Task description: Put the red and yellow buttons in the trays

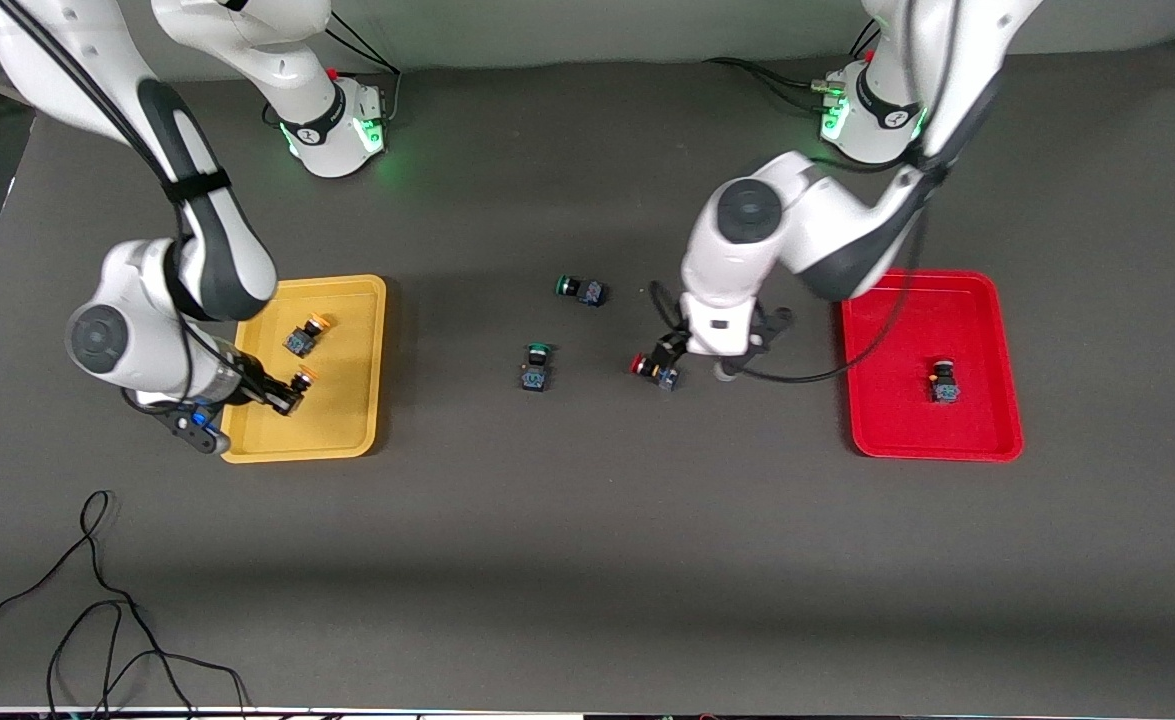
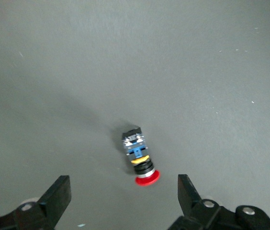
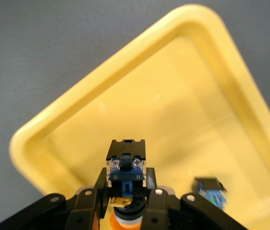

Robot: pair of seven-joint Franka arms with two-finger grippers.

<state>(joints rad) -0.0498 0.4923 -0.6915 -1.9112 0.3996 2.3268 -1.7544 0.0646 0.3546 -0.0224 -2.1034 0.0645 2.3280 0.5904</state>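
My right gripper (image 1: 285, 392) is shut on a yellow-capped button (image 1: 299, 381) and holds it low over the yellow tray (image 1: 347, 420); the right wrist view shows the fingers (image 3: 150, 188) clamped on the black body of the button (image 3: 126, 160). A second yellow-capped button (image 1: 305, 333) lies in that tray, also seen in the right wrist view (image 3: 210, 191). My left gripper (image 1: 715, 352) is open above the table beside a red-capped button (image 1: 655, 368). In the left wrist view this button (image 2: 140, 160) lies just ahead of the spread fingers (image 2: 58, 196). Another red-capped button (image 1: 943, 381) lies in the red tray (image 1: 877, 420).
Two green-capped buttons lie mid-table: one (image 1: 580, 289) farther from the front camera, one (image 1: 536, 366) beside the red-capped button toward the right arm's end. A loose black cable (image 1: 97, 620) lies near the front edge at the right arm's end.
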